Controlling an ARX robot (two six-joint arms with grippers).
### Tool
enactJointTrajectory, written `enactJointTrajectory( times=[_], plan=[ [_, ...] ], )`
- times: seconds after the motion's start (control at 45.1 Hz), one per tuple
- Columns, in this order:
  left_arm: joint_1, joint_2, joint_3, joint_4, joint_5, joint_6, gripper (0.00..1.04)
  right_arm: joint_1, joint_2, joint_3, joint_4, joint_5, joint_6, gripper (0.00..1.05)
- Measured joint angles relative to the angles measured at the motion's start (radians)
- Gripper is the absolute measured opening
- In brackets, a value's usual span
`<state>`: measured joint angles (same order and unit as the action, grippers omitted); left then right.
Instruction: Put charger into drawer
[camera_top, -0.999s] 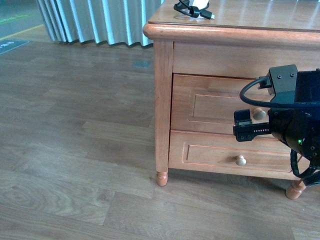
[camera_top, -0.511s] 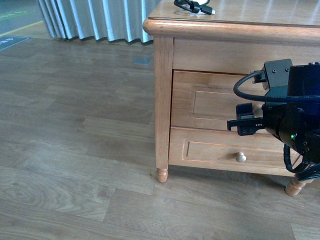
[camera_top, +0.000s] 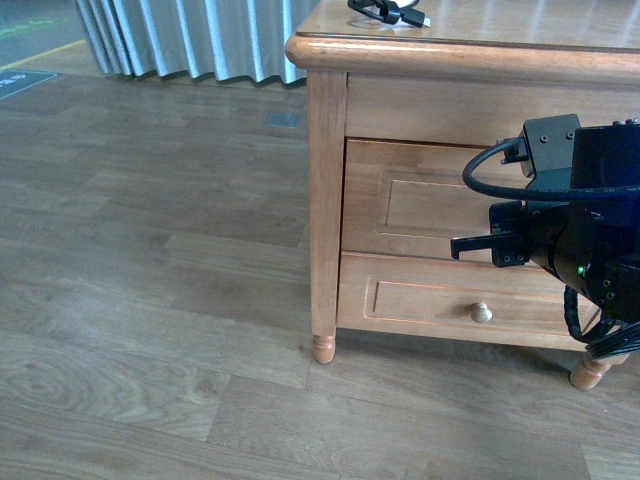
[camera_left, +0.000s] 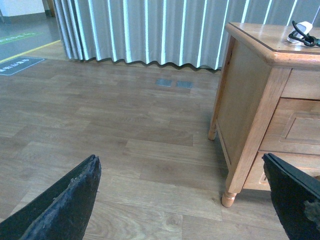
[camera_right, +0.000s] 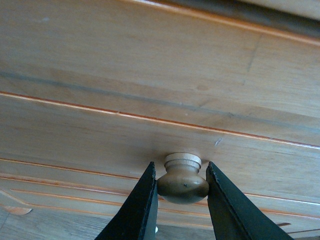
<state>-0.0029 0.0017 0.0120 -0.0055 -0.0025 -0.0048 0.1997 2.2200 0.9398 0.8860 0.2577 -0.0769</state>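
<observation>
The charger (camera_top: 385, 12), a white block wrapped in black cable, lies on the cabinet top (camera_top: 500, 45); the left wrist view shows the charger (camera_left: 301, 34) there too. Below it is the upper drawer (camera_top: 420, 200), honey-brown with a recessed panel. My right gripper (camera_top: 497, 240) is at its front, hiding the knob in the front view. In the right wrist view, the right gripper (camera_right: 181, 170) is shut on the pale round drawer knob (camera_right: 183, 182), one finger on each side. A thin dark gap runs along the drawer's top edge. My left gripper (camera_left: 180, 200) hangs open over the floor, left of the cabinet.
A second drawer (camera_top: 430, 305) with its own knob (camera_top: 481, 313) sits under the upper one. The cabinet stands on turned legs (camera_top: 323, 350) on a wood-plank floor (camera_top: 150, 300). Grey curtains (camera_top: 190, 40) hang at the back left.
My right gripper has moved left and in onto the upper drawer's knob, which showed beside it a second ago and is now covered in the front view.
</observation>
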Motion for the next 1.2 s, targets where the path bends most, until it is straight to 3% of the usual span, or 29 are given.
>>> enactJointTrajectory(
  times=[0.4, 0.777, 1.199],
  plan=[
    [0.000, 0.000, 0.000, 0.000, 0.000, 0.000, 0.99, -0.002, -0.021, -0.037, -0.005, -0.032, 0.016, 0.23],
    [0.000, 0.000, 0.000, 0.000, 0.000, 0.000, 0.99, 0.014, -0.215, -0.310, -0.011, -0.082, 0.106, 0.23],
    [0.000, 0.000, 0.000, 0.000, 0.000, 0.000, 0.99, 0.039, -0.513, -0.620, -0.089, -0.163, 0.097, 0.22]
  ],
)
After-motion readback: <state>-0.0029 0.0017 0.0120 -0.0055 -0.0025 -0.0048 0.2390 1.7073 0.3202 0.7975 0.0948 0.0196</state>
